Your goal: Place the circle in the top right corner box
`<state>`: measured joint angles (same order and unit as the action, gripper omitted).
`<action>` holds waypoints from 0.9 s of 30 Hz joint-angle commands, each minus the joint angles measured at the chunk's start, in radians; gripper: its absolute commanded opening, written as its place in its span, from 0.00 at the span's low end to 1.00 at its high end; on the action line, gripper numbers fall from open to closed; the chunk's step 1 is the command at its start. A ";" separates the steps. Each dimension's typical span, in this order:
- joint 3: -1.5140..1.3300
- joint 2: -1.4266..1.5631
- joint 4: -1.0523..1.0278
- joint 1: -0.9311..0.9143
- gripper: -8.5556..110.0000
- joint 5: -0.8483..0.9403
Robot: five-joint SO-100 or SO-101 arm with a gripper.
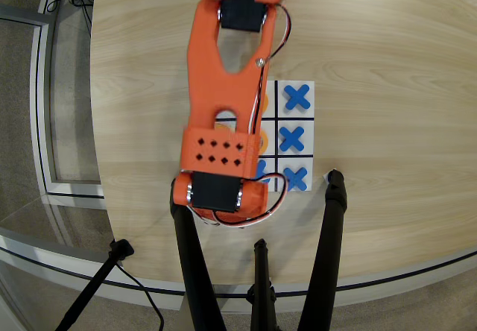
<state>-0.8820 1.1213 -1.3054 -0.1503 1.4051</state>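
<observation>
The white board [305, 118] ruled with black lines lies at mid-table, and my orange arm [223, 115] covers its left part. Three blue X pieces fill its right column: top [297, 97], middle [294, 138], bottom [296, 178]. Part of another blue X [259, 169] peeks out beside the arm. Curved orange edges of two rings [264, 102] [263, 143] show in the column left of the X pieces, mostly hidden by the arm. No plain white corner cell shows. My gripper is hidden under the arm, so I cannot see whether it holds a ring.
The board sits on a light wooden table [387, 70]. Black tripod legs [328, 249] [195, 271] rise over the table's near edge, one foot resting next to the board's lower right corner. Cables run on the floor at the left.
</observation>
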 commanded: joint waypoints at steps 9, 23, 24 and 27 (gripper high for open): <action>-0.946 0.724 0.279 0.051 0.14 0.057; -2.319 2.187 0.196 0.097 0.14 0.232; -2.319 2.227 0.133 0.104 0.09 0.238; -2.319 2.235 0.052 0.118 0.07 0.241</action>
<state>-3.1462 3.3211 -1.1628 -0.0368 1.6398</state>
